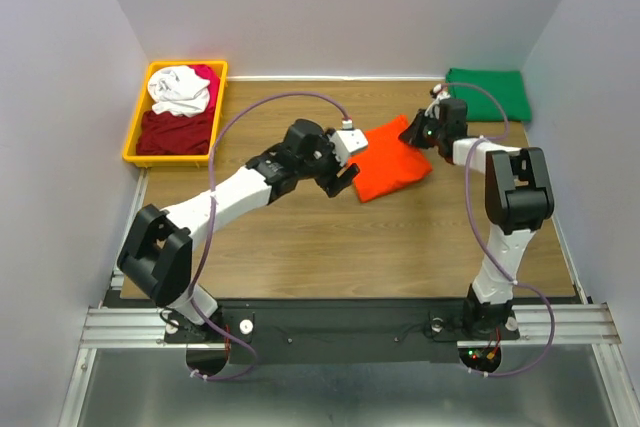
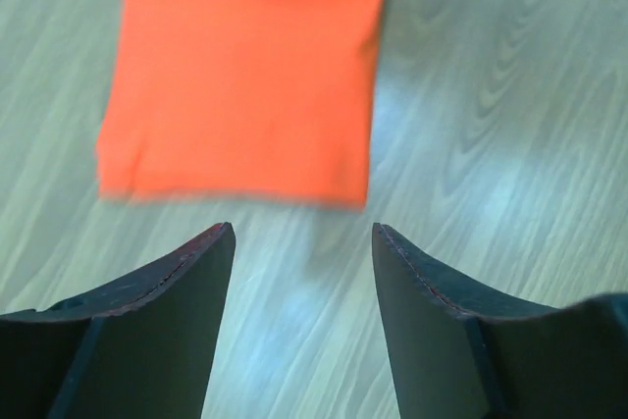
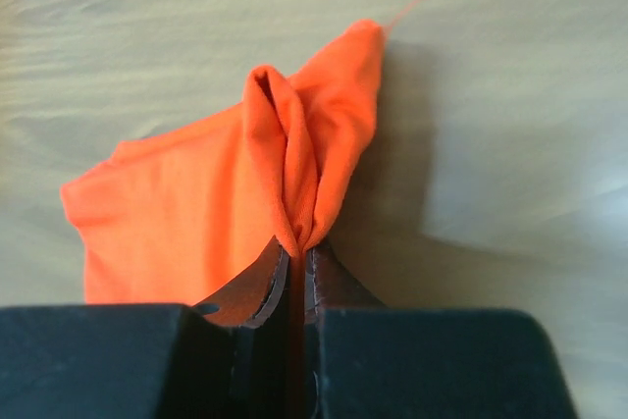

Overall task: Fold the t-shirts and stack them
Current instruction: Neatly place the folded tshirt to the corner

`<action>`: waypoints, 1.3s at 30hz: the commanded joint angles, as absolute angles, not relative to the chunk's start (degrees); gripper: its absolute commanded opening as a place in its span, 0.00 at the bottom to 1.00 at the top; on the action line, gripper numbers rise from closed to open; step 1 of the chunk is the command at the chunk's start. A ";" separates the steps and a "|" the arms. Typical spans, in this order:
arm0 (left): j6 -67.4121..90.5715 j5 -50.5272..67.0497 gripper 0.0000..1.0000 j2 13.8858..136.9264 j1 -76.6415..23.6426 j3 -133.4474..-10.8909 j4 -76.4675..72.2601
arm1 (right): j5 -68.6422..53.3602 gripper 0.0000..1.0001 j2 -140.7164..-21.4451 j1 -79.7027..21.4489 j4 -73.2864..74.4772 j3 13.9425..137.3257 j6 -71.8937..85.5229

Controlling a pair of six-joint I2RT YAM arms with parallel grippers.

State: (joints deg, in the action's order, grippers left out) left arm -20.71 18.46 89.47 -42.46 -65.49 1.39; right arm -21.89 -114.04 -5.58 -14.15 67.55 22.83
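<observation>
A folded bright orange t-shirt (image 1: 392, 159) lies on the wooden table, right of centre. My right gripper (image 1: 415, 131) is shut on its far right edge, pinching a bunched fold of orange cloth (image 3: 294, 159). My left gripper (image 1: 343, 180) is open and empty just left of the shirt; in the left wrist view the shirt (image 2: 240, 76) lies flat beyond its fingertips (image 2: 302, 233). A folded dark green t-shirt (image 1: 488, 93) lies at the far right corner. White (image 1: 181, 89), magenta (image 1: 207, 76) and dark red (image 1: 178, 132) t-shirts lie in the bin.
A yellow plastic bin (image 1: 137, 124) stands at the far left corner. White walls enclose the table on the left, back and right. A metal rail with both arm bases runs along the near edge.
</observation>
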 commanded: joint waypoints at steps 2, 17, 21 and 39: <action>-20.92 18.81 0.93 83.77 -38.41 -62.67 6.41 | -16.79 0.01 -113.10 -1.16 -5.19 77.31 2.58; -18.81 16.08 0.94 76.55 -34.28 -56.25 7.74 | -15.38 0.01 -125.24 6.68 3.34 108.36 -12.03; -18.19 15.91 0.94 76.20 -33.75 -55.37 7.12 | -15.03 0.01 -126.91 7.12 3.43 113.36 -13.00; -18.02 15.91 0.94 76.20 -32.87 -54.76 6.42 | -13.53 0.01 -128.67 7.56 4.31 124.80 -14.67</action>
